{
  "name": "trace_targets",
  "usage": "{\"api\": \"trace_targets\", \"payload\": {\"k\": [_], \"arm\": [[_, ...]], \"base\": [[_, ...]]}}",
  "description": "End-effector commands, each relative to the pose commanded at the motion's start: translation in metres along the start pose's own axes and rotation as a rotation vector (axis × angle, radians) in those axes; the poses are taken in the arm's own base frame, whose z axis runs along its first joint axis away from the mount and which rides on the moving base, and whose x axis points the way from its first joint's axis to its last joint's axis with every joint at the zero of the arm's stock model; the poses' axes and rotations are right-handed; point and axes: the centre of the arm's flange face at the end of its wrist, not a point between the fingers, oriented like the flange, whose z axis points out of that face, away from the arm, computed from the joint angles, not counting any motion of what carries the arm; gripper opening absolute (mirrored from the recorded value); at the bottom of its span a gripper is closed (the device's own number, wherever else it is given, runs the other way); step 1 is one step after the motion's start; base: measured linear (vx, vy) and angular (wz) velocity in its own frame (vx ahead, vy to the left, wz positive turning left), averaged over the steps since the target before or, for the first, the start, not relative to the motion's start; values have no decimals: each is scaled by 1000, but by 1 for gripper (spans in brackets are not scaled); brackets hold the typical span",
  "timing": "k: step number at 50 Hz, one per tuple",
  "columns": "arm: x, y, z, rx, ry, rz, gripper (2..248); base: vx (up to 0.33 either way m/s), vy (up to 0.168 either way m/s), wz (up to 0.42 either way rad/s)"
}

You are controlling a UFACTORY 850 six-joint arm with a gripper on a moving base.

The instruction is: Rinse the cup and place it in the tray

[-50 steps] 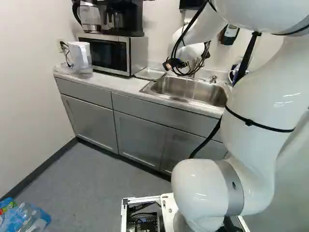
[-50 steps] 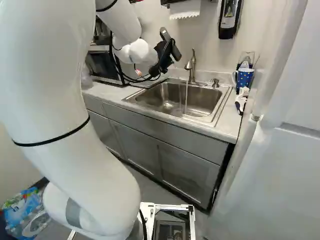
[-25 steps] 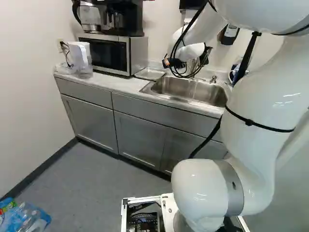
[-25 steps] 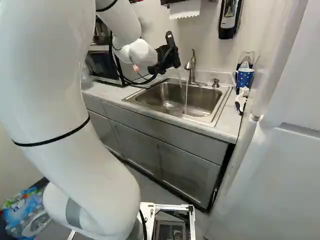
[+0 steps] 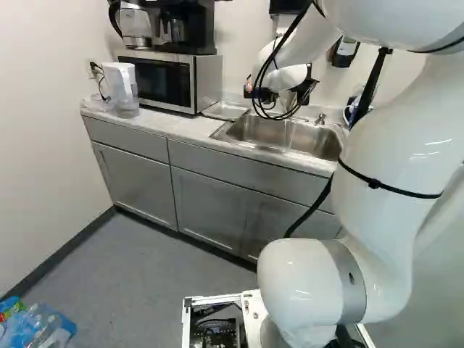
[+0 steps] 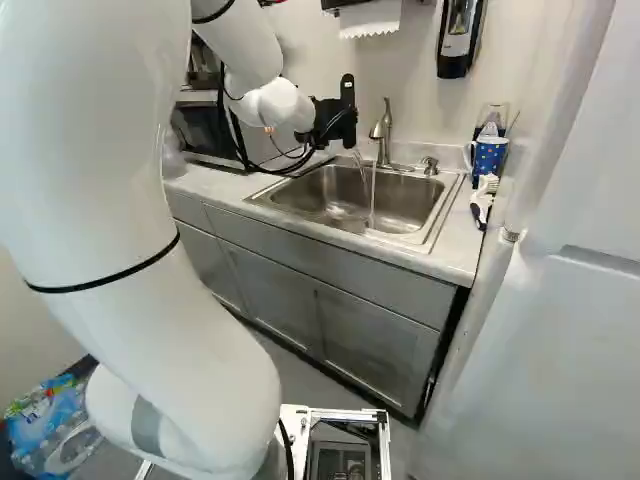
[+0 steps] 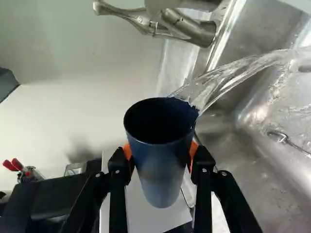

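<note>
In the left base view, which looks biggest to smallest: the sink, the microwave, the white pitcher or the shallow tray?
Largest: the microwave and the sink, too alike in this view to rank.
Next: the white pitcher.
Smallest: the shallow tray.

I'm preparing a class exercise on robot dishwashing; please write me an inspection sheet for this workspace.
Surface: pale counter around a metal sink; what looks like a spoon lies in the sink.
Cup: tipped, water pouring from its rim into the sink.
Faucet: running.
Tray: on the counter between microwave and sink; the cup is not in it.
Clutter: patterned blue mug beyond the sink, pitcher near the microwave.
End effector: closed on the cup, a pad each side.
Cables: black, looping beside the arm.
Surroundings: packed bottles on the floor.
</note>
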Motion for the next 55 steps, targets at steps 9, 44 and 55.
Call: {"api": "trace_targets", "payload": {"k": [9, 44, 55], "arm": [[0, 0, 0, 0, 0, 64, 124], [0, 0, 0, 0, 0, 69, 124], [0, 0, 0, 0, 0, 69, 124]], "base": [[0, 0, 0], [0, 0, 0], [0, 0, 0]]}}
